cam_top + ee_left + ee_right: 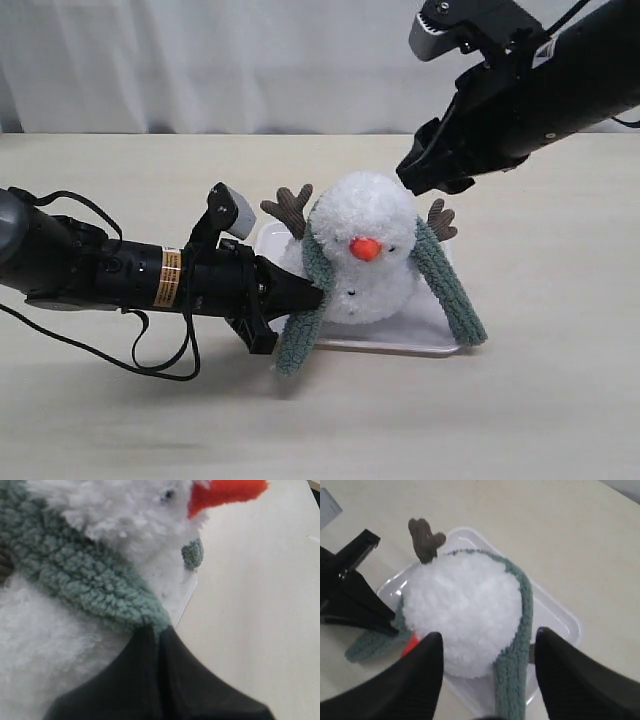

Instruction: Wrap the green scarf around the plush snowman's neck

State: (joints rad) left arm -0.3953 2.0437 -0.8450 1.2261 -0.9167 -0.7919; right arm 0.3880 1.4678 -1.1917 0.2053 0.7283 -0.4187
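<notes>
The plush snowman (pixel 365 255) sits on a flat white tray (pixel 400 340), orange nose toward the camera. The green scarf (pixel 455 290) lies behind its neck, and both ends hang down in front, left end (pixel 300 335) and right end. My left gripper (pixel 312 296) is shut on the scarf's left strand at the snowman's side; in the left wrist view the closed jaws pinch the green scarf (pixel 90 580) beside the snowman (pixel 45 645). My right gripper (pixel 425 175) hovers open just above the head's right side; the snowman (pixel 462 605) and scarf (pixel 512 670) show between its fingers (pixel 420 675).
The tray (pixel 555 615) rests on a pale wooden table (pixel 550 400). A white curtain (pixel 200 60) hangs behind. Brown antler arms (pixel 290 208) stick out at both sides of the snowman. The left arm's cable (pixel 150 360) loops on the table.
</notes>
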